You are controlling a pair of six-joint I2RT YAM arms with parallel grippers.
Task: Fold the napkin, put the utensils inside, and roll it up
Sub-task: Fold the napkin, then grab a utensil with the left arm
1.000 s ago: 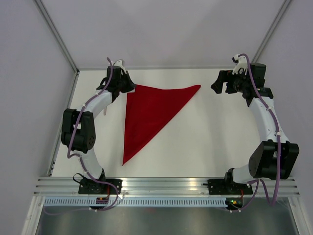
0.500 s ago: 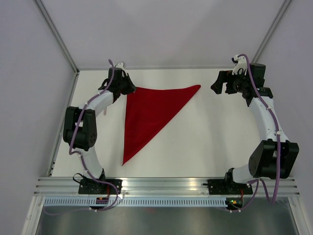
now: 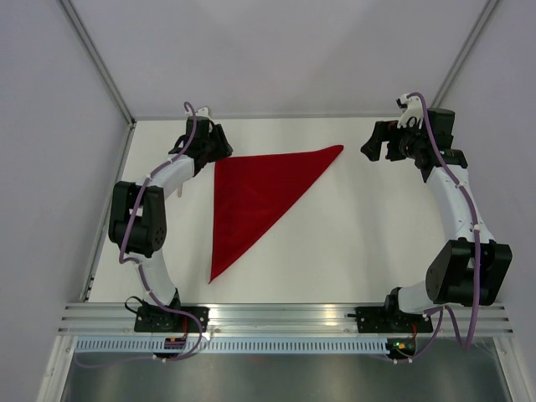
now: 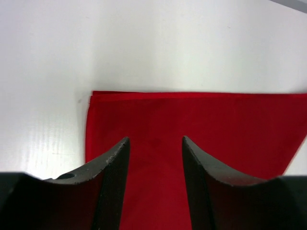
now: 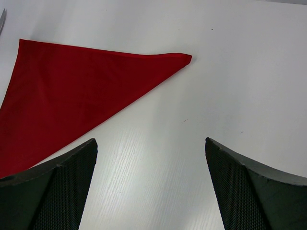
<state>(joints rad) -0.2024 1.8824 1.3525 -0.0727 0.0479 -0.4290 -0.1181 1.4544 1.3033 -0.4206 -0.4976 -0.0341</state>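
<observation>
The deep-red napkin (image 3: 251, 188) lies flat on the white table, folded into a triangle with its long point toward the near edge. My left gripper (image 3: 218, 149) hovers over the napkin's far-left corner (image 4: 201, 115). Its jaws stand apart with only cloth showing below them (image 4: 156, 140), and they grip nothing. My right gripper (image 3: 374, 142) is wide open at the far right, beyond the napkin's right tip (image 5: 184, 57), with bare table between its fingers (image 5: 151, 141). The utensils are not clearly in view.
A thin pale piece (image 3: 180, 191) peeks out beside the left forearm, and I cannot tell what it is. A grey sliver (image 5: 2, 19) shows at the right wrist view's left edge. Metal rails border the table's left side (image 3: 107, 209) and near edge.
The left gripper has gone from shut to open and let go of the napkin's far-left corner, which now lies flat. The right arm has not moved.
</observation>
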